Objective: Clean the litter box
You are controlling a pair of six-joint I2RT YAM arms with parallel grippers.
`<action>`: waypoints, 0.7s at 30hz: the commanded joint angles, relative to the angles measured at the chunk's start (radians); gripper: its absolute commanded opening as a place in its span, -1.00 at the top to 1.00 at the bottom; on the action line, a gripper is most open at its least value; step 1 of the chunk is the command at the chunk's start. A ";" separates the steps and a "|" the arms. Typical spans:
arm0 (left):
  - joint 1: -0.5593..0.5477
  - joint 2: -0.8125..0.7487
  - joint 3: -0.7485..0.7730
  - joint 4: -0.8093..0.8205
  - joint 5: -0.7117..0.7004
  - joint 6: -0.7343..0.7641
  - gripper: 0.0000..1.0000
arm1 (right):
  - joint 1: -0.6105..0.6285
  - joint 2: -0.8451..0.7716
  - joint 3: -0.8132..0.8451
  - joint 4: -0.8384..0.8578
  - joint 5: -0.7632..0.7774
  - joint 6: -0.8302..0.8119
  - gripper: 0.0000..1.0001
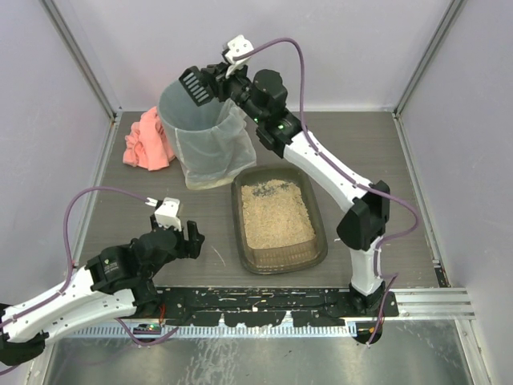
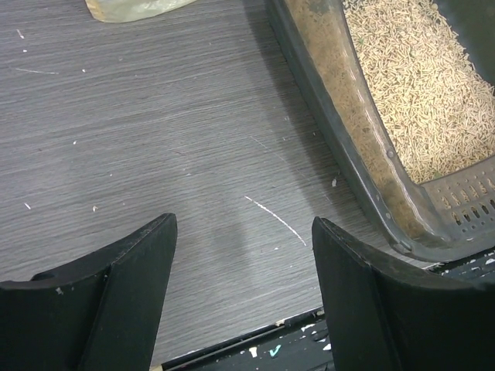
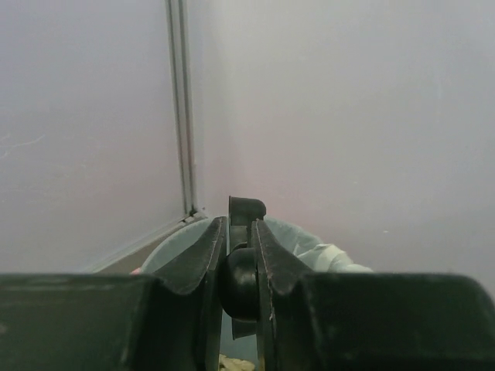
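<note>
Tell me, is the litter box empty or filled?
Filled: the litter box holds a beige layer of litter covering its floor, with dark bits at the far end.

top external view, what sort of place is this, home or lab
Most likely a robot test cell, not a home: plain pale walls with metal corner posts box in a grey table, two robot arms are bolted at its near edge, and the litter box sits beside a lined bin.
</note>
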 commanded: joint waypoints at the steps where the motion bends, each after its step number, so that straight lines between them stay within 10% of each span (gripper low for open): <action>1: 0.002 -0.006 0.028 0.032 -0.031 0.001 -0.45 | 0.006 -0.212 -0.065 0.075 0.153 -0.122 0.99; 9: 0.003 0.077 0.040 0.162 0.046 -0.035 -0.54 | 0.005 -0.660 -0.549 0.062 0.357 0.031 0.99; 21: 0.002 0.395 0.155 0.357 0.132 -0.018 -0.43 | 0.005 -1.049 -0.874 -0.442 0.584 0.319 0.99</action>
